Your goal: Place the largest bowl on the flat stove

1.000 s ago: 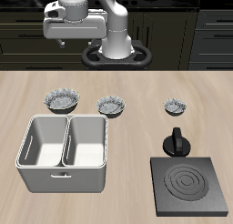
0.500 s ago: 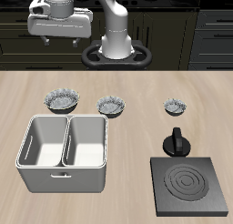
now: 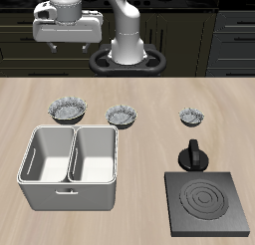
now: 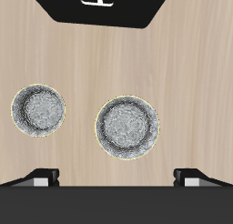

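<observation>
Gripper (image 3: 66, 47): raised high above surface's back edge, over largest bowl; likely staging for descent. Jaws: tips visible in wrist view, set wide apart, holding nothing, touching nothing.

Largest bowl (image 4: 127, 128): on surface directly beneath gripper, upright, untouched; near back edge, behind white basin (image 3: 70, 167).

Middle bowl (image 4: 38, 111): beside largest bowl, apart.

Smallest bowl (image 3: 193, 116): farther along same row, behind stove knob.

Flat stove (image 3: 207, 202): near front edge, opposite corner from basin, top bare; well apart from largest bowl. Task not yet begun, by judgement.
</observation>
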